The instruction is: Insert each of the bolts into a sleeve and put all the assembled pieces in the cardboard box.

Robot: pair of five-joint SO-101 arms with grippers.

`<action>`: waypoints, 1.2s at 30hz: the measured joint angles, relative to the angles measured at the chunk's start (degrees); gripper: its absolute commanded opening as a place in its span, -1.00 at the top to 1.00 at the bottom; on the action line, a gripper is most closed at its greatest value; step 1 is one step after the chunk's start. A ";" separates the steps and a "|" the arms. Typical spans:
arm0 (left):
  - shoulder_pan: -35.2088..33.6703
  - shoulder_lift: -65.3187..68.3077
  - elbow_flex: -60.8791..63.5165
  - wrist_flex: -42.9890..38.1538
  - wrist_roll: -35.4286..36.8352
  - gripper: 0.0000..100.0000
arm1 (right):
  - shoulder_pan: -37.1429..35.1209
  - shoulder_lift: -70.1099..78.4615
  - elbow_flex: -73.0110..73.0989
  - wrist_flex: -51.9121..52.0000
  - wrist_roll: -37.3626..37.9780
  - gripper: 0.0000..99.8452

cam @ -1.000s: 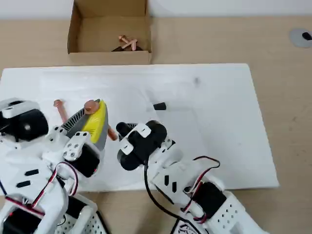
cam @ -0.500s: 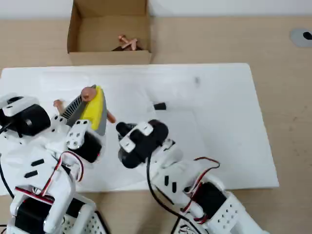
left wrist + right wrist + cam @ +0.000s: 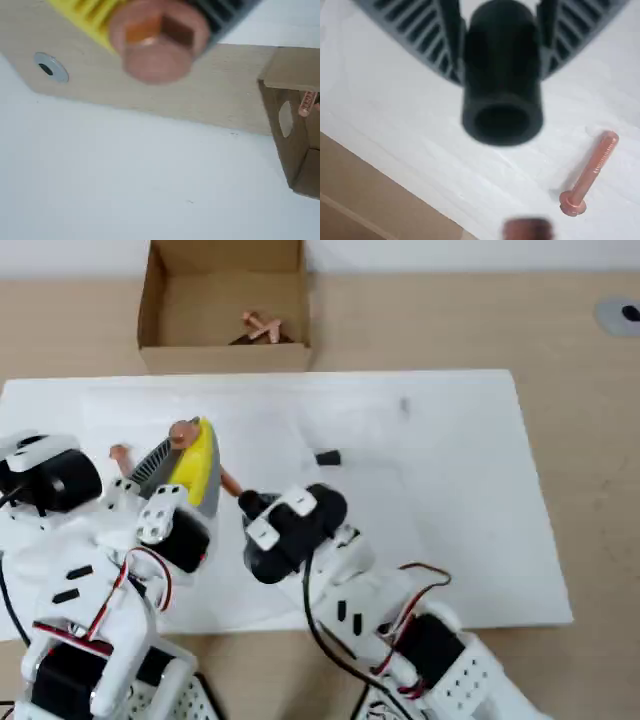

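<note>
Holding a bolt and a sleeve close together over the white sheet

The left end effector [image 3: 188, 440] is clenched on a copper bolt [image 3: 159, 40], with the hex flange head pinched between its yellow finger and its dark ribbed finger. In the high view the bolt's shaft slants down from the head toward the right arm. The shaft's lower end comes very near the right end effector [image 3: 252, 506]. Whether the two touch cannot be told.

The right end effector is grasping a black sleeve [image 3: 502, 95] between its two dark ribbed fingers. The sleeve's open bore faces the wrist camera, and it is held above the white sheet [image 3: 440, 470].

A second copper bolt [image 3: 120, 453] lies flat on the sheet just beside the left arm. A spare black sleeve [image 3: 327, 457] rests on the sheet near the right arm, apart from both end effectors. In the right wrist view, a copper bolt [image 3: 590, 172] lies on the sheet beyond the held sleeve.

The cardboard box [image 3: 150, 310] stands on the wooden worktop [image 3: 450, 320] just past the far edge of the sheet. Inside it, copper bolts with dark sleeves [image 3: 262, 328] lie in a small heap near its front wall. A metal grommet [image 3: 617, 315] is set into the worktop at the far right corner, well apart from everything else.
</note>
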 measured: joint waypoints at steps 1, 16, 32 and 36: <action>0.00 0.00 0.00 0.00 0.00 0.99 | 0.00 0.00 0.00 0.00 0.00 0.98; 1.58 0.00 0.00 6.42 0.00 0.99 | 0.00 0.00 0.00 0.00 0.00 0.98; 1.58 0.00 3.34 1.05 0.00 0.99 | 0.00 0.00 0.00 0.00 0.00 0.98; 1.58 0.09 4.92 0.18 0.00 0.99 | 0.00 0.00 0.00 0.00 0.00 0.98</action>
